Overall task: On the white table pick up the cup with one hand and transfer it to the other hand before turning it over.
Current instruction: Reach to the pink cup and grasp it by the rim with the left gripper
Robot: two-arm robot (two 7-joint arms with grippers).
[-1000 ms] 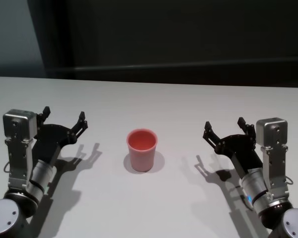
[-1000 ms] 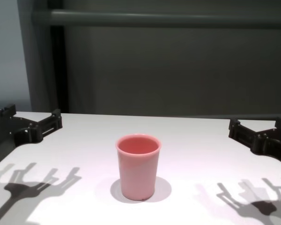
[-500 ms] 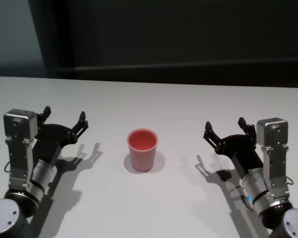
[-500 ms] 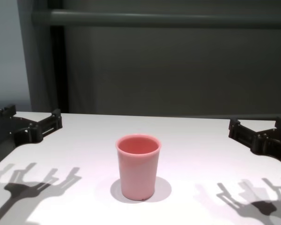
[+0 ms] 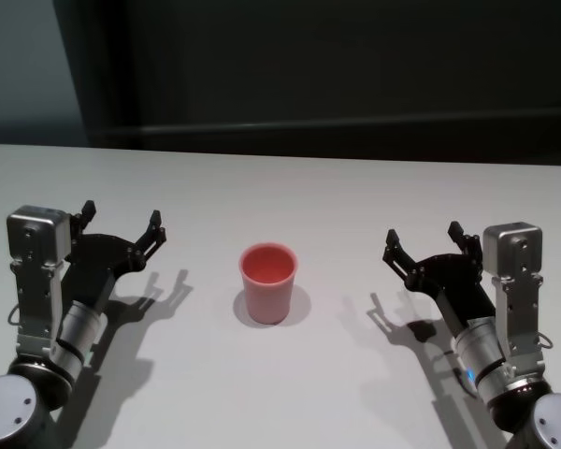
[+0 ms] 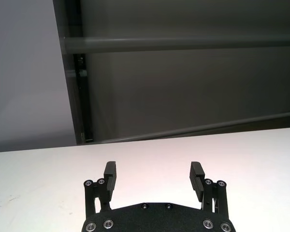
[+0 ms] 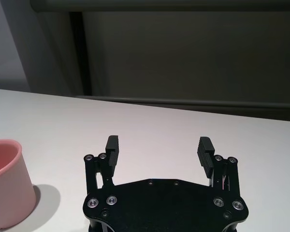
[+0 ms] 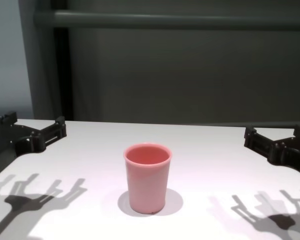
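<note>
The pink cup (image 5: 266,282) stands upright, rim up, in the middle of the white table (image 5: 290,196); it also shows in the chest view (image 8: 147,177) and at the edge of the right wrist view (image 7: 7,181). My left gripper (image 5: 122,224) is open and empty, held above the table well to the cup's left; it shows in the left wrist view (image 6: 154,176) and the chest view (image 8: 32,131). My right gripper (image 5: 423,243) is open and empty, well to the cup's right, seen in the right wrist view (image 7: 158,149) and the chest view (image 8: 275,140).
A dark wall with a horizontal rail (image 8: 170,20) runs behind the table's far edge. Both grippers cast shadows on the tabletop.
</note>
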